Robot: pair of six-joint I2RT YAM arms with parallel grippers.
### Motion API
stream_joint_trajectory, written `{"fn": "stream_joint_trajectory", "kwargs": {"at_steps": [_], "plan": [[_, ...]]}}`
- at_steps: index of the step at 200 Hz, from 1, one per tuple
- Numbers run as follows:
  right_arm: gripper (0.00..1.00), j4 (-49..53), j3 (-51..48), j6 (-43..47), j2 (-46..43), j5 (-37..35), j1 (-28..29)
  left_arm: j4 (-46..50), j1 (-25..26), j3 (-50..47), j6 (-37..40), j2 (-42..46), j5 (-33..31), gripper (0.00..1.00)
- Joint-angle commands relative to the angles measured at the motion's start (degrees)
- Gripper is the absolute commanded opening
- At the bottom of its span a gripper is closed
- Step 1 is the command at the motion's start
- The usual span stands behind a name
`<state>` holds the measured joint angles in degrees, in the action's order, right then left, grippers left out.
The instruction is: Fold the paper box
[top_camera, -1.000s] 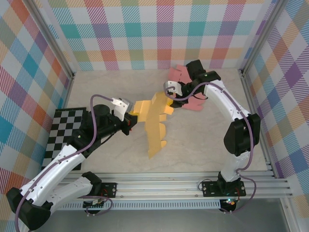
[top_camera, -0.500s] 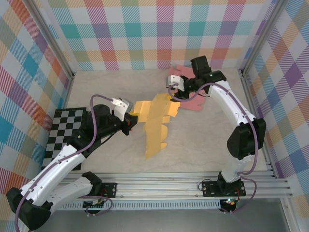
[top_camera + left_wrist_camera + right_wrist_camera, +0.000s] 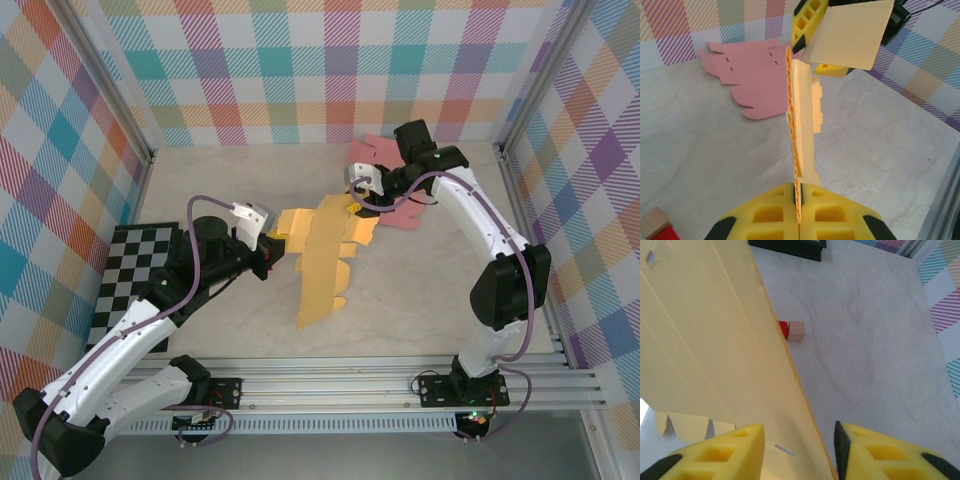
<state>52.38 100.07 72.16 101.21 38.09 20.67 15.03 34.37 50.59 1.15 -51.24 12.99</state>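
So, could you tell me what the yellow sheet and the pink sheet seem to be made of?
Yellow sheet: corrugated cardboard, matte; the left wrist view shows wavy fluting along its cut edge. Pink sheet: probably similar die-cut card, matte, with slots and tabs; fluting cannot be confirmed.

You can see the yellow box blank [image 3: 802,125] is matt corrugated card, with fluting showing along its cut edge. The pink blank [image 3: 752,80] looks like smooth matt paper. Your left gripper [image 3: 799,192] is matt moulded plastic, and the tabletop [image 3: 705,160] is smooth, marble-patterned and faintly glossy.
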Motion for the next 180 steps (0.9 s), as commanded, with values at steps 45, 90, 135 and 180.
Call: {"fn": "stream_joint_trajectory", "kwargs": {"at_steps": [45, 90, 135, 180], "plan": [[0.27, 2.11, -0.52, 2.72, -0.57, -0.39, -0.25, -1.07, 0.59, -0.02, 0.74, 1.11, 0.24, 0.00], [0.00, 1.10, -1.36, 2.46, -2.83, -3.54, -0.54, 0.12, 0.61, 0.73, 0.27, 0.67, -2.30, 0.09], [0.00, -1.34, -6.91, 4.74, -10.23, -16.14, -0.54, 4.96, 0.61, 1.63, 2.28, 3.80, -6.03, 0.53], [0.00, -6.37, -13.01, 7.29, -18.71, -18.99, -0.37, 0.40, 0.61, -3.51, 1.84, 11.39, -22.57, 0.61]]}}
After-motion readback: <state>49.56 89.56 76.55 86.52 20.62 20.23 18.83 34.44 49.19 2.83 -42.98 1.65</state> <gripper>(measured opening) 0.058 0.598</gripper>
